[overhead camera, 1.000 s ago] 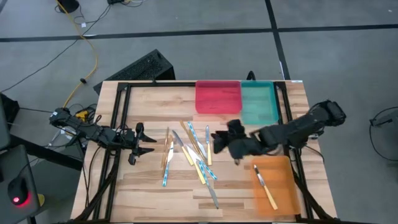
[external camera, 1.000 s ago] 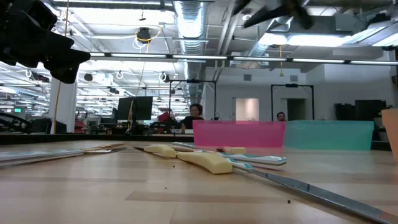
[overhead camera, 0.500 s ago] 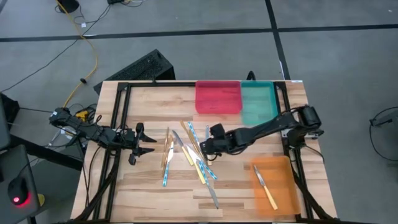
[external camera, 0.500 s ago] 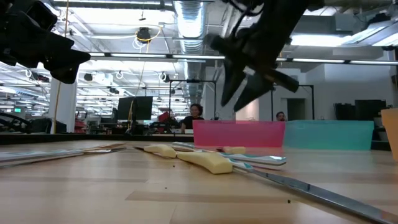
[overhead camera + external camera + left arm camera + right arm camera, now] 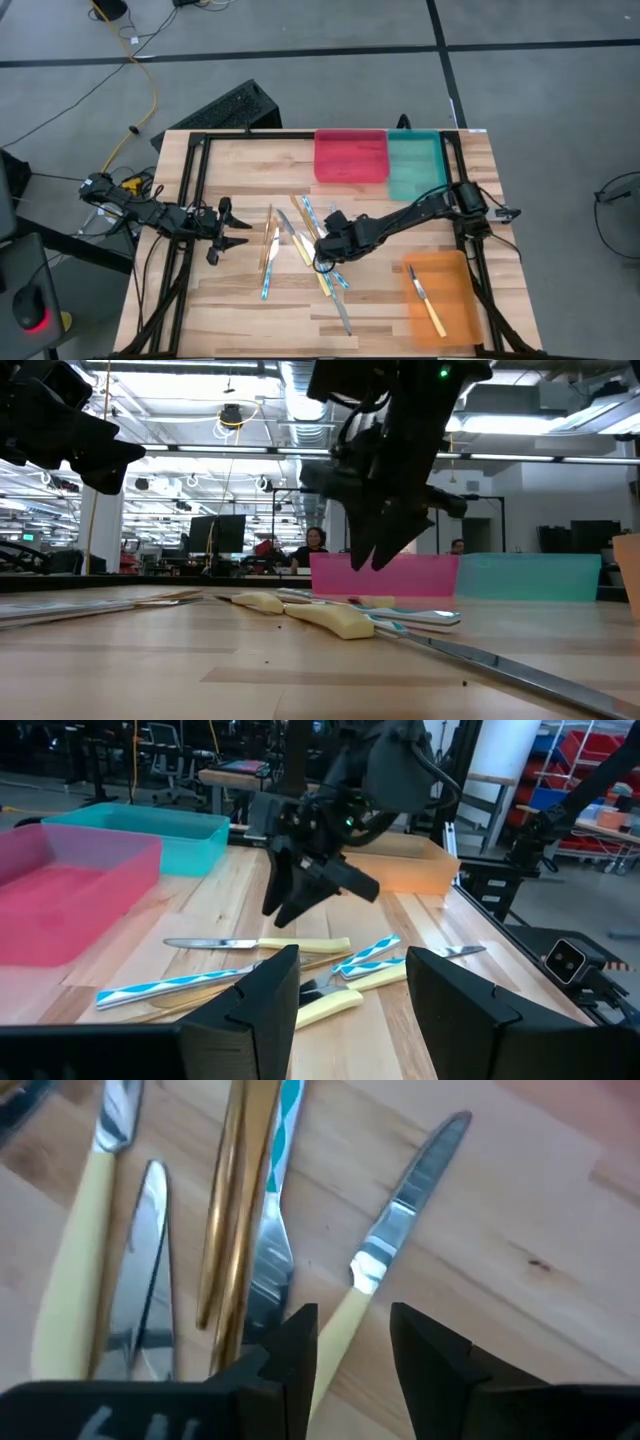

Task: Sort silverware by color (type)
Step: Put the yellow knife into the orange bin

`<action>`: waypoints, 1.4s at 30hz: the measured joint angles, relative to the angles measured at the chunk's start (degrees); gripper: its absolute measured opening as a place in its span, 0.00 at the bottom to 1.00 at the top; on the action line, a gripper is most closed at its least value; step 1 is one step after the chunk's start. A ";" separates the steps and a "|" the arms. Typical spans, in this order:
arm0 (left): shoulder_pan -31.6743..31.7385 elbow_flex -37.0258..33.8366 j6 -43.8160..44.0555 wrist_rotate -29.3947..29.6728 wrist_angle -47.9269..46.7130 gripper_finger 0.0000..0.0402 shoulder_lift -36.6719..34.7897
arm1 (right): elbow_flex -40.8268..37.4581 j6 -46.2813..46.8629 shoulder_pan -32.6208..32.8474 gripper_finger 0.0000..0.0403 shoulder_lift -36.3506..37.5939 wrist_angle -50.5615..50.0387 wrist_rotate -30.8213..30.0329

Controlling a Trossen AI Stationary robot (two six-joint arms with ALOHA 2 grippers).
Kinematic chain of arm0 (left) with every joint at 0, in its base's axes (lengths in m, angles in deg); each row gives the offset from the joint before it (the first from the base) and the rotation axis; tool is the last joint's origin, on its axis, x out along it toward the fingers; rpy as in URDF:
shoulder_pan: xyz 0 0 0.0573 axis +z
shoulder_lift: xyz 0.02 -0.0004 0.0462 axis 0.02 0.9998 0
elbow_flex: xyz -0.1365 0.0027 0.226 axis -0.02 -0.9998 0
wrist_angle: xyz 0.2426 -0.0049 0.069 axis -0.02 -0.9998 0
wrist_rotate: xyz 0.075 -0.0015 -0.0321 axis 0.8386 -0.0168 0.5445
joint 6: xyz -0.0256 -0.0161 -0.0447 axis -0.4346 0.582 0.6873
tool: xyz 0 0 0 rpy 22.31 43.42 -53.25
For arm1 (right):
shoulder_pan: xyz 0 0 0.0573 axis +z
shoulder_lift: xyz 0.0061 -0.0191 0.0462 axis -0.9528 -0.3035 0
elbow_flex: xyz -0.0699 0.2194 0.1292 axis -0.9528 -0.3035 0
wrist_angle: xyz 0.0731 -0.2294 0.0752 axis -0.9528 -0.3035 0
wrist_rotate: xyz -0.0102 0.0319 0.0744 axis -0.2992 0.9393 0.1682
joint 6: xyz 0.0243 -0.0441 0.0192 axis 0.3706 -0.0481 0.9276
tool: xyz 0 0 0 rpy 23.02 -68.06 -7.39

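The silverware lies loose in a pile at the middle of the table: yellow-handled knives, light-blue striped pieces and thin tan sticks. My right gripper hangs open just above this pile, clear of it in the low view. In the right wrist view its fingers stand on either side of a yellow-handled knife, next to two tan sticks. One yellow-handled knife rests flat in the orange tray. My left gripper waits open near the table's left edge.
A red tray and a teal tray sit side by side at the far edge. The orange tray lies near the right near corner. Bare wood shows between the pile and the trays. A black frame runs along the table's edges.
My right gripper has come down close above the knives. The silverware has stayed where it was.
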 joint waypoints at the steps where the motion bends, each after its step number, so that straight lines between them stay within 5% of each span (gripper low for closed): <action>1: 0.00 0.00 0.00 0.00 0.00 0.42 0.00 | 0.38 0.14 0.00 0.37 -0.57 0.08 0.00; 36: 0.00 0.00 -0.01 0.07 0.01 0.42 0.39 | -0.30 12.84 3.13 0.37 -7.10 0.97 -3.59; 42: 0.00 0.00 0.00 -0.05 -0.01 0.42 0.77 | -0.26 14.67 3.63 0.29 -7.24 -0.65 -2.67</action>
